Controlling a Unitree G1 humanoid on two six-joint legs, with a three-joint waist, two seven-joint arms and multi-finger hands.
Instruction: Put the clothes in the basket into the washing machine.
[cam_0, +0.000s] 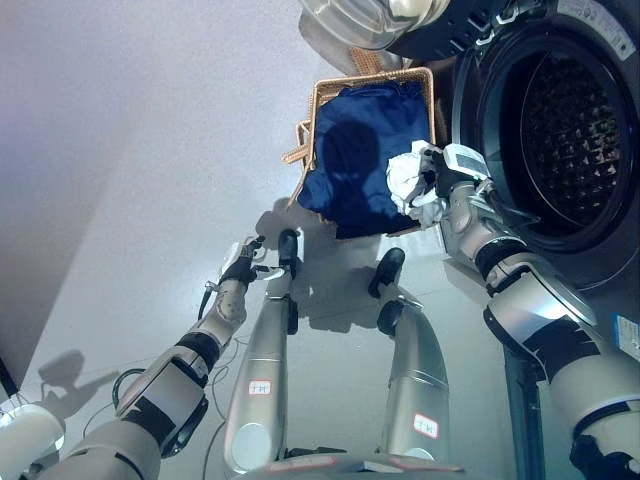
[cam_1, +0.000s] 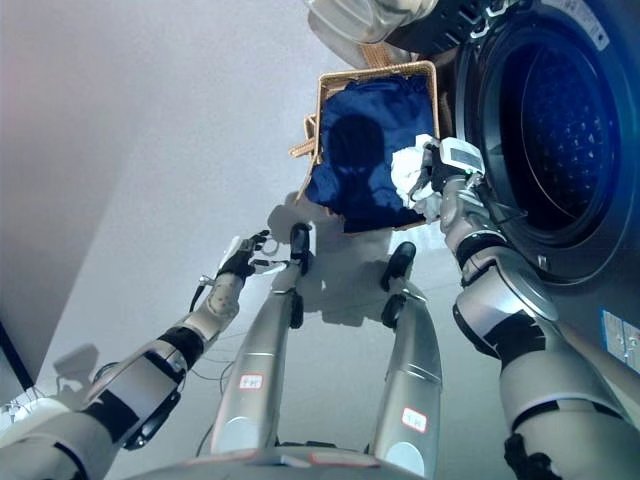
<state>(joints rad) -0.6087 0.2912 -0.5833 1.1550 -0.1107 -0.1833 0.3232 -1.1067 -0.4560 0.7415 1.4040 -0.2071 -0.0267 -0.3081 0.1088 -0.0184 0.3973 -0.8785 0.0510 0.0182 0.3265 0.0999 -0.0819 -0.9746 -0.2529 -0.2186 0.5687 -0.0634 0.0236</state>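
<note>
A wicker basket (cam_0: 322, 92) stands on the floor just left of the washing machine (cam_0: 480, 60), filled with dark blue clothes (cam_0: 360, 150). A crumpled white cloth (cam_0: 404, 178) lies at the basket's right edge. My right hand (cam_0: 434, 180) reaches in from the right and is spread open at that white cloth, right beside the machine's open drum (cam_0: 575, 120). My left hand (cam_0: 243, 262) hangs low on the left over the bare floor, away from the basket, with relaxed fingers and nothing in it.
The machine's round glass door (cam_0: 360, 20) stands open above the basket's far end. Its dark front ring (cam_0: 470, 110) runs close along the basket's right side. Light grey floor (cam_0: 150, 150) spreads out to the left.
</note>
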